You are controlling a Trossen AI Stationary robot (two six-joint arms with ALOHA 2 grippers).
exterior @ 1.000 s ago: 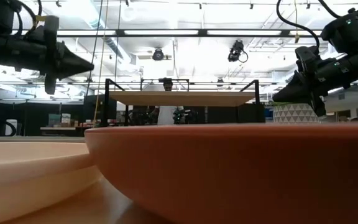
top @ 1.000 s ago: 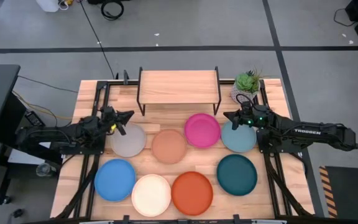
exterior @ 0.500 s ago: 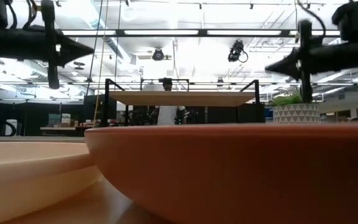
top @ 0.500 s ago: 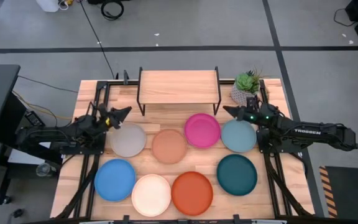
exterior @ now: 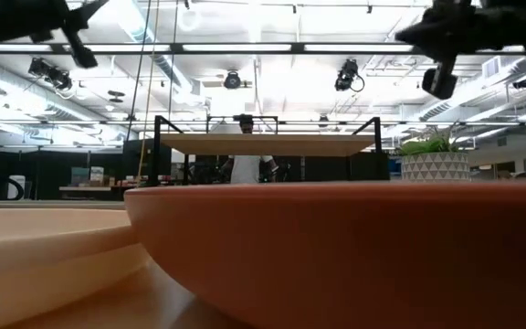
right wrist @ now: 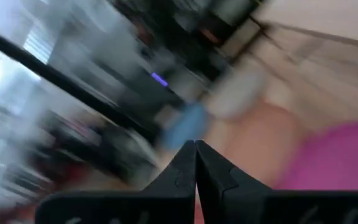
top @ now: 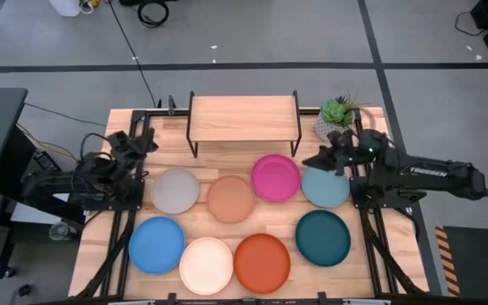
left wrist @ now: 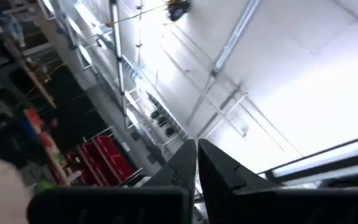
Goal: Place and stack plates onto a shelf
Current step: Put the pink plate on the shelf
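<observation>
Both end effectors pinched closed and empty: left end effector [top: 145, 140] near the grey plate [top: 174, 190], right end effector [top: 313, 158] over the pale blue plate [top: 326, 185].

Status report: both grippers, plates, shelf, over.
Left gripper shut, empty, beside shelf. Right gripper shut, empty, over pale blue plate. No plate on the shelf top.

Slatted table [top: 371, 258] under eight plates [top: 230, 198]
</observation>
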